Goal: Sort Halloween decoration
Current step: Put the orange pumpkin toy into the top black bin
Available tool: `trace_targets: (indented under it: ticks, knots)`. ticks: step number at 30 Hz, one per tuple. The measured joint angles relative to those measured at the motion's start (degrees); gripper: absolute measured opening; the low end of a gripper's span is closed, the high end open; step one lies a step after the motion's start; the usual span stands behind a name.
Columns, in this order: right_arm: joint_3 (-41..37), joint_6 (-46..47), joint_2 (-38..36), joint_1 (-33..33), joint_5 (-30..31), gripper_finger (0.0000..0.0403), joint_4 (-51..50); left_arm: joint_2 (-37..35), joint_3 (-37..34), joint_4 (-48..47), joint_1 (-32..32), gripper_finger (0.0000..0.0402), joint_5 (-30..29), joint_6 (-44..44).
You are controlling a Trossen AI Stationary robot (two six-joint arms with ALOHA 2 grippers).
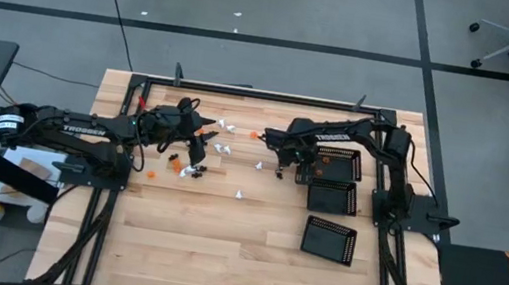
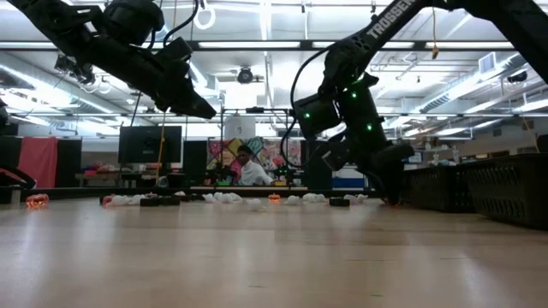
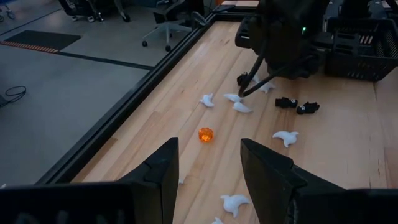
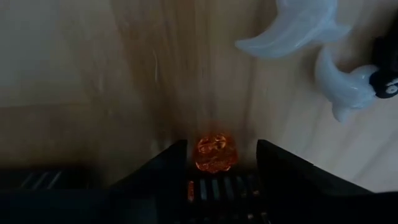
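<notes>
Right wrist view: right claw (image 4: 221,163) wide around orange pc (image 4: 213,151); left claw (image 3: 208,165) wide, empty

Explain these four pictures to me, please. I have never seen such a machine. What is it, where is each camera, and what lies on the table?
It is a robot with two dark arms at a wooden table; each ends in a two-finger gripper. One camera looks straight down, one looks level across the table, and one sits on each wrist. Small white, orange and black Halloween pieces lie scattered between the arms, and black trays lie on the right. The left gripper is open and holds nothing. The right gripper is low over the table, open, with an orange piece between its fingers; I cannot tell whether they touch it.
</notes>
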Motion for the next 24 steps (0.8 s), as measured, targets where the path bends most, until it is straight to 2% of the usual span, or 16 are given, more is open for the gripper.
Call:
trace_targets:
  ticks: [5, 15, 24]
  knots:
    - [-0.3, -0.7, 0.0, -0.5, -0.7, 0.0177, 0.0, 0.0, 0.0, -0.1, 0.0, 0.0157, 0.0, 0.0]
    - [1.0, -2.5, 0.4, -0.3, -2.4, 0.0095, -0.7, 0.0, 0.0, -0.3, 0.0, 0.0157, 0.0, 0.0]
    - [3.5, -2.6, 0.5, 1.2, -8.7, 0.0108, -0.1, 0.0, 0.0, -0.4, 0.0, 0.0157, 0.0, 0.1]
